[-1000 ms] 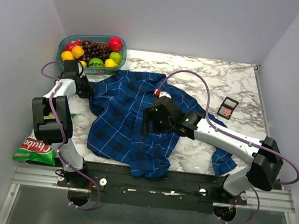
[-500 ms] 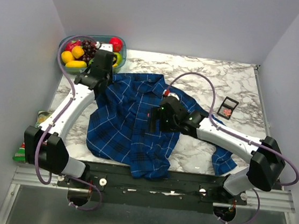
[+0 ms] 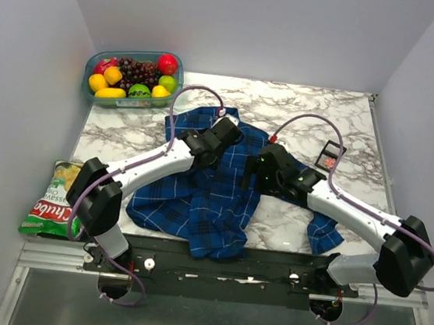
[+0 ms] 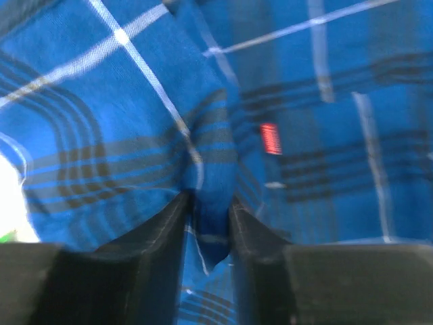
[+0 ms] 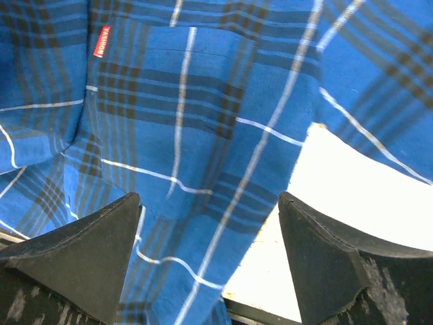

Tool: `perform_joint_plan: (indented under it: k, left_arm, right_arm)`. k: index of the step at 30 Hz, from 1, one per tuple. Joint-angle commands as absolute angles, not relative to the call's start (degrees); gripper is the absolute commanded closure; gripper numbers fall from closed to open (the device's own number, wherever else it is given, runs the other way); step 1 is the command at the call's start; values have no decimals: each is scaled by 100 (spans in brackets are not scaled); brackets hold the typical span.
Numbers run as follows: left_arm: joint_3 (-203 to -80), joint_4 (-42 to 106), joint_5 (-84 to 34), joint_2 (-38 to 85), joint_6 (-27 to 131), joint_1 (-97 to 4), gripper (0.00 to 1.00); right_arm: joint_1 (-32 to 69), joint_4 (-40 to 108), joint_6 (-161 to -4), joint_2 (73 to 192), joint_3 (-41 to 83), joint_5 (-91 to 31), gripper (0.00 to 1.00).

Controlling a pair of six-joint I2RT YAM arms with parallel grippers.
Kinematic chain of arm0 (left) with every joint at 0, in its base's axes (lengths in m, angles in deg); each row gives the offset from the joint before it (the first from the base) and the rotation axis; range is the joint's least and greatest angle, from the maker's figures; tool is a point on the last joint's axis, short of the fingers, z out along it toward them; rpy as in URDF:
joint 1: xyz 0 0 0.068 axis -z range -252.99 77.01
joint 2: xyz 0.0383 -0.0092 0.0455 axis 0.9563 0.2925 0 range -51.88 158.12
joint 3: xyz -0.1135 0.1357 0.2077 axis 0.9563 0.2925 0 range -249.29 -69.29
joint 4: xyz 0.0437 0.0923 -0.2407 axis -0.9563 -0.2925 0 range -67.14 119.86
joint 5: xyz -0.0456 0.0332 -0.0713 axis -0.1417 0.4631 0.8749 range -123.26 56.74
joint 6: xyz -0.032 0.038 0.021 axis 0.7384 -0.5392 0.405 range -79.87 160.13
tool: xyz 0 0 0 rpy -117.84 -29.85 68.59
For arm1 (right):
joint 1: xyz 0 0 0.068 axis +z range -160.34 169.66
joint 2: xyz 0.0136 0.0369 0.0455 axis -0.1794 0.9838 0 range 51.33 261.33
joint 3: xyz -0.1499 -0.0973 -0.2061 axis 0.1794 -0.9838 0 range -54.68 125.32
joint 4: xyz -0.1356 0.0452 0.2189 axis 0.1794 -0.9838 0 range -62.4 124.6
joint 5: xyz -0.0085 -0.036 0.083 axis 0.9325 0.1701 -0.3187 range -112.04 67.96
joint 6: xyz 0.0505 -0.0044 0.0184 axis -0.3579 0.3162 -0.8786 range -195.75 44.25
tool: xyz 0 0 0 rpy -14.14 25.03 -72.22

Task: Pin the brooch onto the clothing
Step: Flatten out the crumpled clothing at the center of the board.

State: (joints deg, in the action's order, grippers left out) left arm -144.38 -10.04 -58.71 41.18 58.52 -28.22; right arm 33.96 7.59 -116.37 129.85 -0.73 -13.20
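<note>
The left end effector pinches a raised fold of the dark-and-bright-blue plaid shirt, crumpled on the marble counter; the right end effector hovers spread above its red-labelled pocket.

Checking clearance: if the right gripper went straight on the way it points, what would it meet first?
Probably the plaid shirt: blue cloth lies straight ahead between the right gripper's open fingers, depth unclear.
</note>
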Motion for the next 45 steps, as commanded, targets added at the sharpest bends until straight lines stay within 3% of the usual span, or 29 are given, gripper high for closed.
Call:
perform_joint_plan:
  k: [1, 4, 7, 10, 15, 20, 24, 27, 33, 34, 37, 45]
  left_arm:
    - [-14470, -793, -5066, 3550, 6351, -2861, 35]
    - [-14497, -828, -4979, 3007, 6175, -2887, 15]
    - [-14392, -828, -4873, 2356, 6087, -3211, 5]
    - [-14006, -601, -4391, 1863, 6069, -4368, 3]
    - [-13636, -223, -3099, 2036, 6052, -6005, 3]
    - [-13477, 445, -1947, 2748, 6402, -6841, 13]
    - [-13442, 859, -1499, 3231, 6578, -6947, 16]
    - [-13460, 1052, -1269, 3592, 6737, -7000, 23]
    - [-13407, 1281, -1260, 3953, 6790, -7027, 53]
    - [-13398, 1316, -1269, 3962, 6790, -7035, 67]
    - [-13459, 1378, -1365, 3849, 6703, -7027, 90]
    - [-13864, 710, -3683, 2302, 5764, -6694, 92]
  right_arm:
    - [3343, 682, -11873, 12535, -431, -1053, 10]
    - [3343, 647, -11970, 12271, -624, -1044, 10]
    - [3343, 621, -12014, 12112, -739, -1026, 10]
    - [3343, 586, -12040, 12006, -783, -1061, 10]
    - [3343, 577, -12005, 11971, -731, -1158, 10]
    - [3352, 577, -11996, 11971, -748, -1193, 10]
    - [3352, 559, -12014, 11910, -792, -1202, 10]
    - [3352, 568, -12031, 11848, -827, -1211, 10]
    - [3343, 542, -12049, 11681, -915, -1167, 10]
    - [3343, 542, -12040, 11672, -924, -1158, 10]
    - [3352, 507, -12040, 11655, -950, -1158, 10]
    - [3343, 436, -12040, 11558, -880, -1053, 10]
